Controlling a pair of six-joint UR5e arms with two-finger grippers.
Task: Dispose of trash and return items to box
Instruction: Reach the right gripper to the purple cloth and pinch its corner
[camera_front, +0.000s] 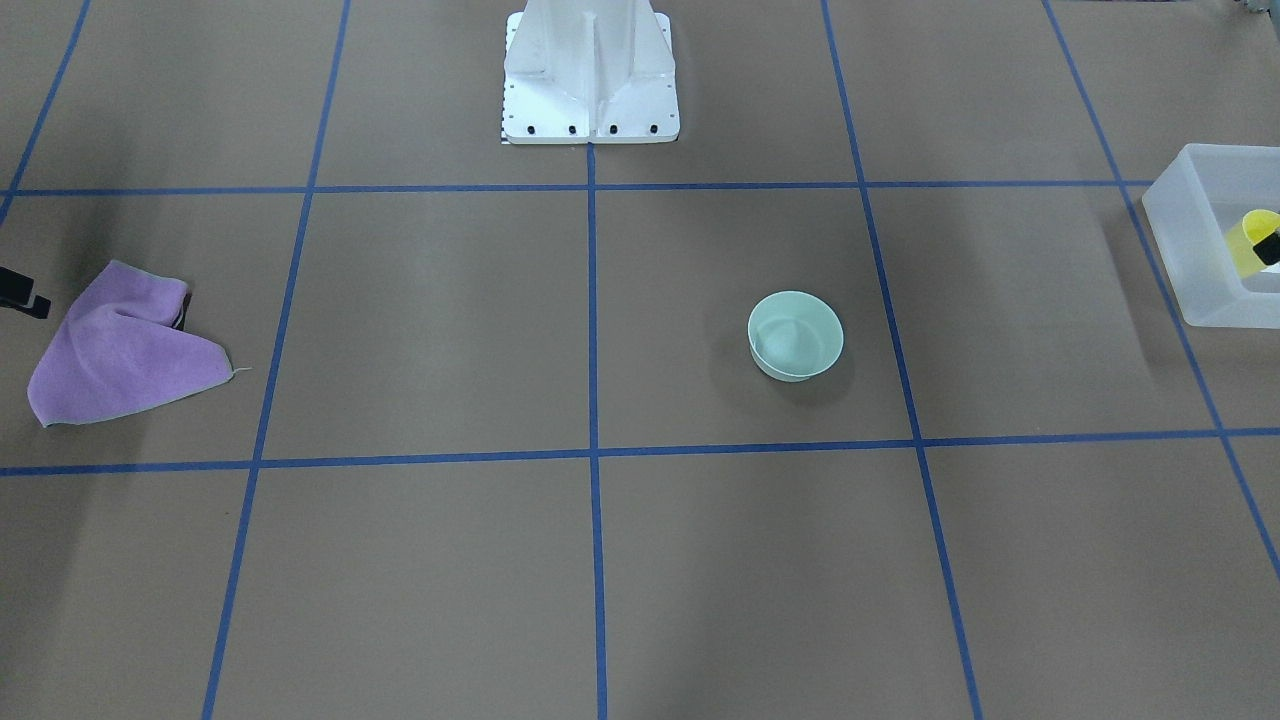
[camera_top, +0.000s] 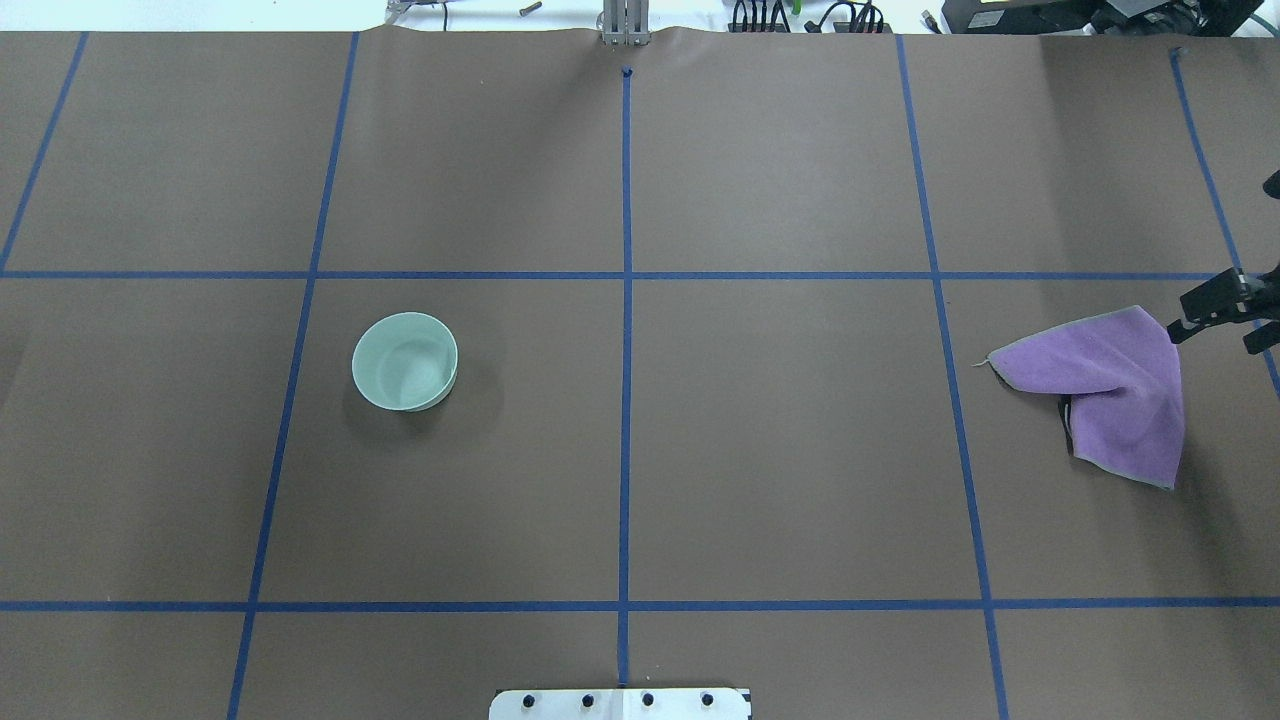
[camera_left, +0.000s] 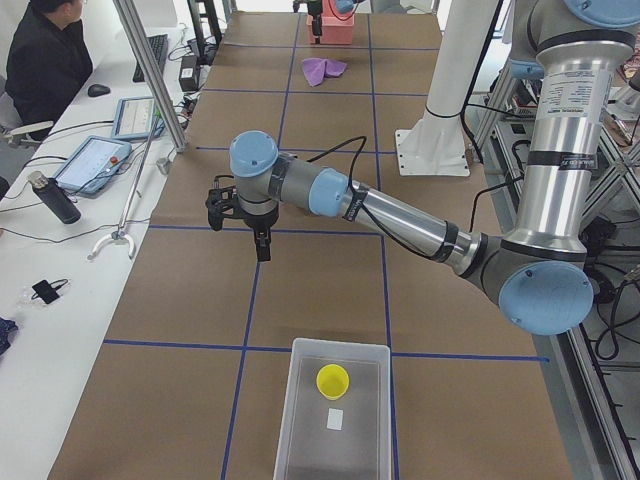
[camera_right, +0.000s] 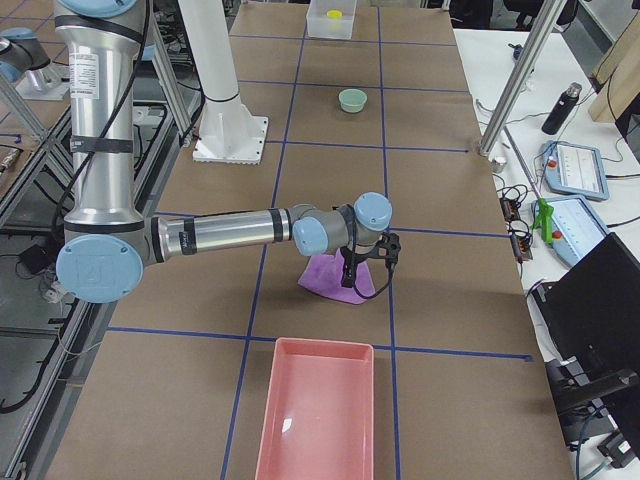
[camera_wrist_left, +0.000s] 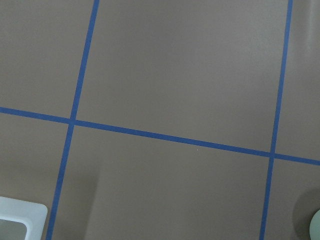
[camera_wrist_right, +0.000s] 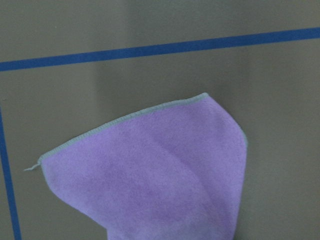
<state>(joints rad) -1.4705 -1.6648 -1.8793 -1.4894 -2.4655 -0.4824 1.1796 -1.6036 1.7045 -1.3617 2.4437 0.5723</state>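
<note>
The mint-green bowl (camera_front: 795, 335) stands upright on the brown table, also in the overhead view (camera_top: 405, 360). The yellow cup (camera_left: 333, 381) stands inside the frosted-white box (camera_left: 340, 344), which sits at the table's end on my left side (camera_front: 1200, 260). My left gripper (camera_left: 245, 215) hovers high over the table between box and bowl; it is open. My right gripper (camera_top: 1212, 340) is open and empty, hovering just beside a crumpled purple cloth (camera_top: 1110, 390). The cloth shows in the right wrist view (camera_wrist_right: 150, 175).
A pink tray (camera_right: 315, 410) lies at the table's end on my right side, past the cloth. The white robot base (camera_front: 590, 90) stands at the table's middle edge. A white slip lies in the box (camera_left: 335, 420). Blue tape lines grid the table.
</note>
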